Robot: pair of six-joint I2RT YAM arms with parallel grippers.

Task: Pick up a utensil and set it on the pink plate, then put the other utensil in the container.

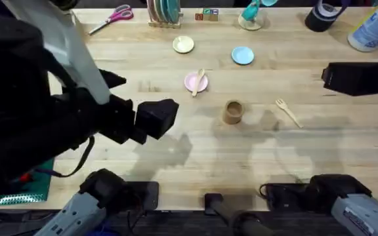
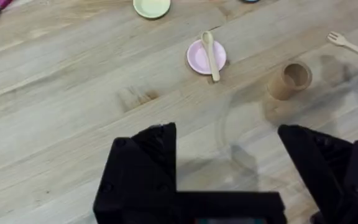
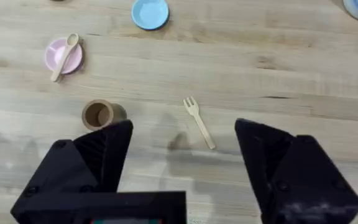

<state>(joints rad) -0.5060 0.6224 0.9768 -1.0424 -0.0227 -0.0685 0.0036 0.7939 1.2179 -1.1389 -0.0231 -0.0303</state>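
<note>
1. Overhead view: the spoon [image 1: 199, 81] lies across the pink plate [image 1: 193, 83], its handle hanging over the rim toward the arms. The cup [image 1: 233, 112] stands upright just nearer the arms, and the fork [image 1: 287, 111] lies flat on the table [image 1: 176, 157] to the cup's right, apart from it. A yellow plate [image 1: 184, 44] and a blue plate [image 1: 243, 56] sit farther back.
2. Left wrist view: the left gripper [image 2: 229, 168] hangs above bare wood with its fingers spread wide and nothing between them, well short of the plate and spoon.
3. Right wrist view: the right gripper [image 3: 182, 162] is also wide open and holds nothing; the fork lies just ahead between its fingers' lines, prongs pointing away, with the empty cup off to one side.
4. Judgement: the first step looks done, and the fork is in hand next. The right arm should drop over the handle, pinch it, lift, and release it into the cup.
</note>
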